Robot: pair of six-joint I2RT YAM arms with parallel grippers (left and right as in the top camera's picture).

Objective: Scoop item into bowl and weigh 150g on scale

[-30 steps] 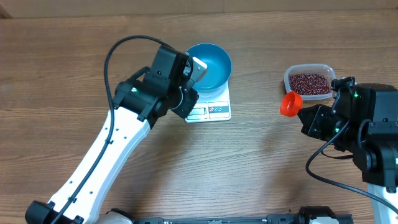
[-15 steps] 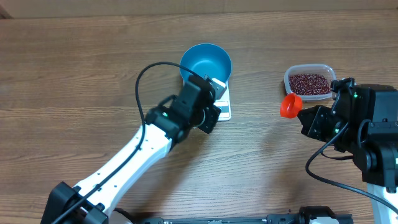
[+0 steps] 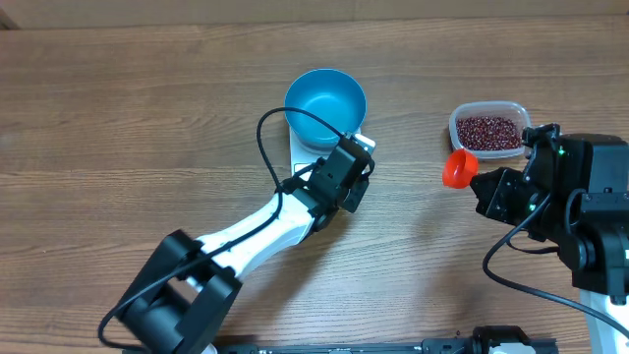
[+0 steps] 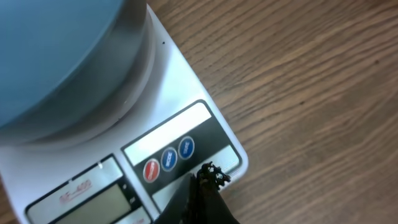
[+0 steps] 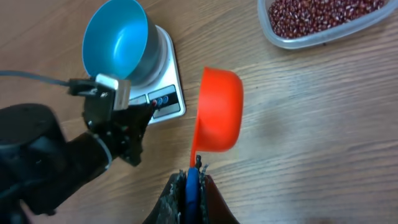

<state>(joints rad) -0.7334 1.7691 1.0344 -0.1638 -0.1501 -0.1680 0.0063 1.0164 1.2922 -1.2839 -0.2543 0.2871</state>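
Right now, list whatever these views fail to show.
- Reading on the scale: left wrist view, blurred and cut by the bottom edge; overhead, the left tool covers it.
- The tub of beans: right wrist view, cut off by the top edge.
- Handle of the scoop: right wrist view, buried in the shut right tool.

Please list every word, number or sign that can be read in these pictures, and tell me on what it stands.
On the scale, red print by the display: blurred, perhaps "SF-400".
On the scale's three round buttons: marks too small to read.
On the blue bowl, clear tub and orange scoop: no text seen.
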